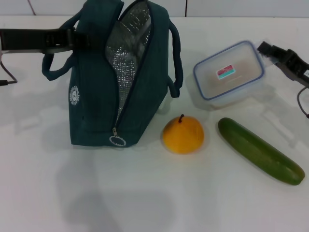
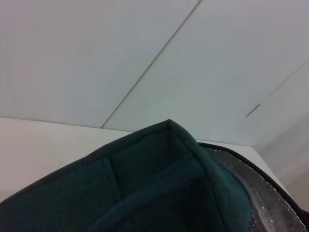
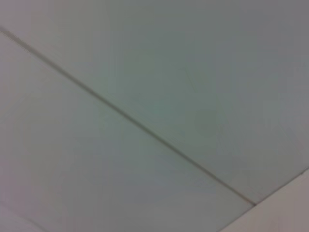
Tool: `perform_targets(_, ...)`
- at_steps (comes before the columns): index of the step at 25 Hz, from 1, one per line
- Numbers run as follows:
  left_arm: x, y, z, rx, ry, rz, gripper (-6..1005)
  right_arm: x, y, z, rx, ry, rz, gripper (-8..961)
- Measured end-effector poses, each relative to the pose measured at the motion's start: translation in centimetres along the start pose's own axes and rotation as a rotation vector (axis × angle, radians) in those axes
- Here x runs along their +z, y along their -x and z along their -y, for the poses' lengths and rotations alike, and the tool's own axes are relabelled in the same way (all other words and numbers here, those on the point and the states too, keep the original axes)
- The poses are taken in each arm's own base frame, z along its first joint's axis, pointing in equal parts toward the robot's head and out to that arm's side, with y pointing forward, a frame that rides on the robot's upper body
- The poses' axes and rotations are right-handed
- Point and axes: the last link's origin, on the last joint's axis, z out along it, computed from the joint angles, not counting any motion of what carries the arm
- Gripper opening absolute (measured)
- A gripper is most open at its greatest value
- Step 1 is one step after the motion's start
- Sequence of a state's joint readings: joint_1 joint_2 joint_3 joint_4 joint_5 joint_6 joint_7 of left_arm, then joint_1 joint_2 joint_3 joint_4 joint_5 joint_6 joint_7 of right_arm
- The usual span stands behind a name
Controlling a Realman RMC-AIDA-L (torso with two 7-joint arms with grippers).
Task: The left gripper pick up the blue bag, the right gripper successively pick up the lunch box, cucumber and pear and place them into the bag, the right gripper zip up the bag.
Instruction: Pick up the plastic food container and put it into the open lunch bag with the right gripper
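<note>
Bag held open; lunch box pickup in hand.
We find the left claw gripping the blue bag by its upper edge; the right claw has just closed on the edge of the lunch box. We judge it must next move the box.

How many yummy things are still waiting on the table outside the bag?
3. The lunch box sits behind, by the right gripper. The pear is beside the blue bag. The cucumber lies right of the pear.
</note>
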State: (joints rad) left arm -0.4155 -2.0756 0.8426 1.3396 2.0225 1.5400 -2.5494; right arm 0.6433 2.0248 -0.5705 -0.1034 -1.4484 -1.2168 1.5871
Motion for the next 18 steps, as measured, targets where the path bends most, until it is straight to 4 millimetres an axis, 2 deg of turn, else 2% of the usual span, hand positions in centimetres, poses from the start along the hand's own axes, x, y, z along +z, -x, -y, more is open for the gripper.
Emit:
perform_targets(10, 0.1, -0.1, -0.1, 0.002, 0.004, -0.001, 44, -1.7, 0.1, 0.1, 0.105, 0.033, 0.084, 100)
perform_targets(18, 0.0, 0.1, -0.1, 0.0, 0.006, 0.002, 44, -4.1, 1.1, 0.3, 0.177, 0.07, 0.19, 100)
